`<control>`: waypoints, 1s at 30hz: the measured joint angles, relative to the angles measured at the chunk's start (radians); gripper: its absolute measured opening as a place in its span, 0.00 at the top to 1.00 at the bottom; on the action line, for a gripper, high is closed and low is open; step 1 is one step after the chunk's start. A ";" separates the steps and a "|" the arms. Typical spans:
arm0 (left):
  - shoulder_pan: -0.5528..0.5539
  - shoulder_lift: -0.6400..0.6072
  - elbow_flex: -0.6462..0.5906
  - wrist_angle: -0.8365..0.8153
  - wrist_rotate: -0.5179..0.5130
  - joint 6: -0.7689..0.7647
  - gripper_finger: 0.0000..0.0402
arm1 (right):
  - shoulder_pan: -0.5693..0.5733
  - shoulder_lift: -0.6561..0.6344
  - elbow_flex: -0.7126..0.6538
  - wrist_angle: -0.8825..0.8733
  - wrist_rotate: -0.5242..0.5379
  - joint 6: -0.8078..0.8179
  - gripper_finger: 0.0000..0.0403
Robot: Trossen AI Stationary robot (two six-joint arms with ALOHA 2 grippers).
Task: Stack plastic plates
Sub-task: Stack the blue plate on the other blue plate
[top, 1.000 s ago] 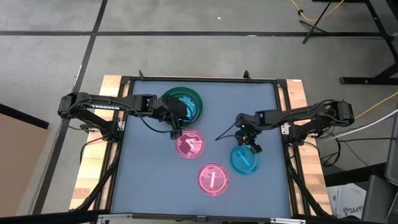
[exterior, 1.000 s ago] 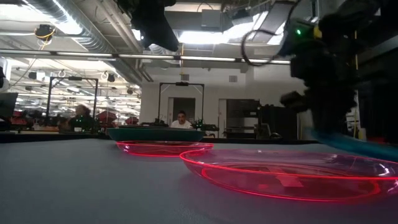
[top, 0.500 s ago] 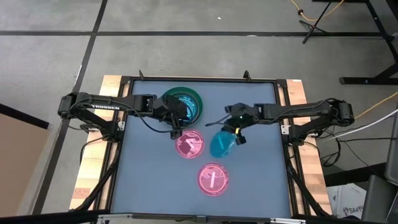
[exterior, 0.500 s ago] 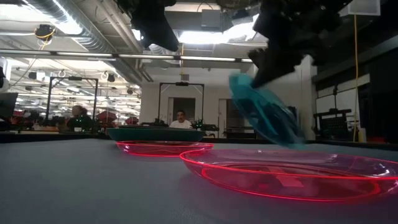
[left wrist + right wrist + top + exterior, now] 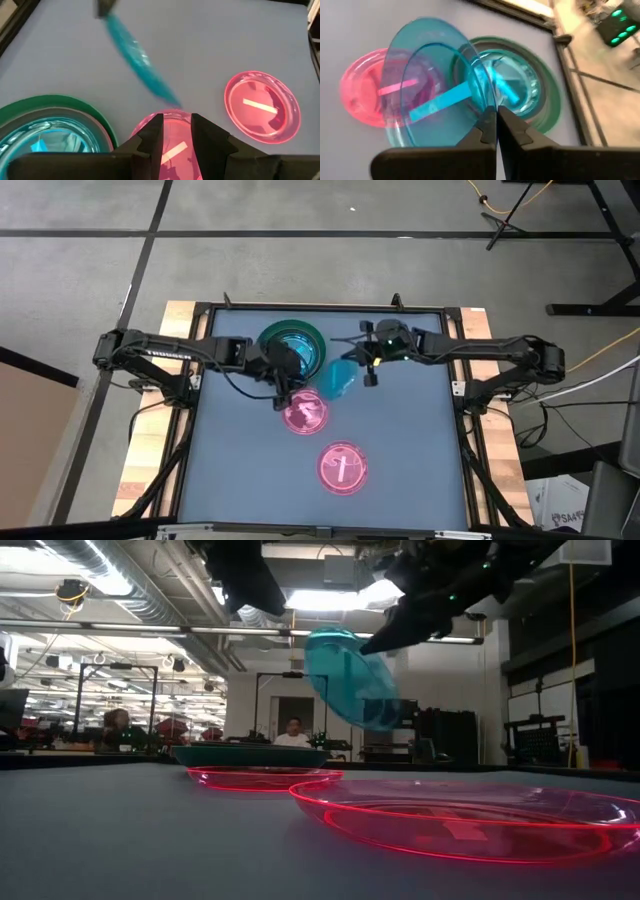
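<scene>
A stack with a dark green plate (image 5: pixel 272 336) at the bottom and cyan plates (image 5: pixel 305 352) inside sits at the table's far middle. Two translucent pink plates lie flat on the table: one (image 5: pixel 305 412) just near of the stack, one (image 5: pixel 342 468) farther toward the near edge. My right gripper (image 5: pixel 366 372) is shut on a translucent cyan plate (image 5: pixel 338 377), held in the air right of the stack. My left gripper (image 5: pixel 176 117) hovers open above the first pink plate's (image 5: pixel 172 150) far edge, touching nothing. My right gripper pinches the cyan plate's rim (image 5: pixel 487 109) between its two fingers, coming from the table's right and slanting downward. The plate is lifted clear of the table (image 5: pixel 350 680) and steeply tilted, stretching away from the fingers toward the stack.
A dark frame (image 5: pixel 455 380) borders the blue-grey table on all sides. Bare table lies along the near edge and at the right, where the cyan plate was. People sit in the room beyond the table's far edge in the low view.
My right gripper has risen and gone toward the table's far edge and left, toward the green stack, tipping up from pointing steeply down. The cyan plate came off the table at the right, lifted clear and now steeply tilted. My left gripper stayed still.
</scene>
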 joint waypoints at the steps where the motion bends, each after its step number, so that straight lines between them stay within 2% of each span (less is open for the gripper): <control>1: -0.003 0.000 0.000 0.000 -0.010 -0.015 0.77 | -0.009 0.006 0.001 0.017 -0.004 0.000 1.00; 9: -0.008 0.000 0.000 0.003 -0.260 -0.205 0.77 | -0.053 0.073 0.000 0.089 0.044 0.005 1.00; 12: -0.008 0.006 0.000 0.010 -0.354 -0.229 0.77 | -0.051 0.097 0.000 0.132 0.102 0.005 1.00; 16: -0.008 0.012 0.000 0.035 -0.454 -0.231 0.77 | -0.051 0.119 0.000 0.195 0.117 0.006 1.00; 25: 0.006 0.073 0.000 0.130 -0.509 -0.222 0.77 | -0.050 0.131 0.000 0.295 0.135 0.035 1.00; 30: 0.009 0.131 0.000 0.128 -0.581 -0.220 0.77 | -0.050 0.131 0.000 0.307 0.135 0.036 1.00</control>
